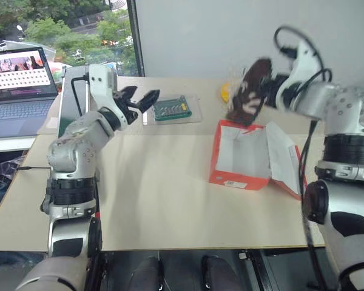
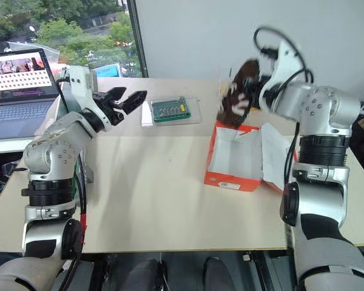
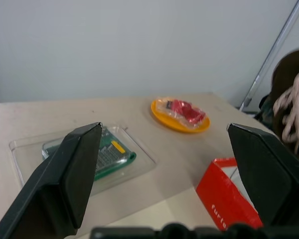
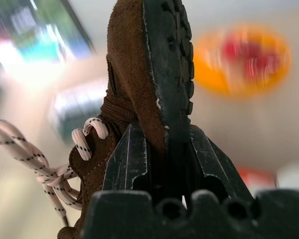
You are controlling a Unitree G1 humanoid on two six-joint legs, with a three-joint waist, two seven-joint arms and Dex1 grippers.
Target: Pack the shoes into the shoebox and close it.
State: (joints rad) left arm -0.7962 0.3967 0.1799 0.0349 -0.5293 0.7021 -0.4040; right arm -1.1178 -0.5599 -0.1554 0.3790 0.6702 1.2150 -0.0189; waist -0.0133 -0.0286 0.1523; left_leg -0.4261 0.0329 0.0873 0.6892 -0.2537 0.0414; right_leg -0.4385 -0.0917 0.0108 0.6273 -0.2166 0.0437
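Both head views looked forward and down over the table point(image 1: 170, 200), sharing the shoebox point(image 1: 239, 159) at mid-distance. The left wrist view faced level across the table from well left of the shoebox point(image 3: 224, 204), catching its near corner. The right wrist view sat close against the shoe point(image 4: 139, 74), above the shoebox.

The left gripper point(image 3: 164, 164) has its two black fingers spread wide over a pale beige table point(image 3: 65, 114). Between them lie a clear plastic tray point(image 3: 25, 149) holding a green board point(image 3: 109, 154), an orange plate point(image 3: 159, 112) with a red wrapped item point(image 3: 184, 110), and the orange-red cardboard shoebox point(image 3: 224, 199). A dark brown suede shoe with cream laces point(image 3: 291, 104) hangs above the box
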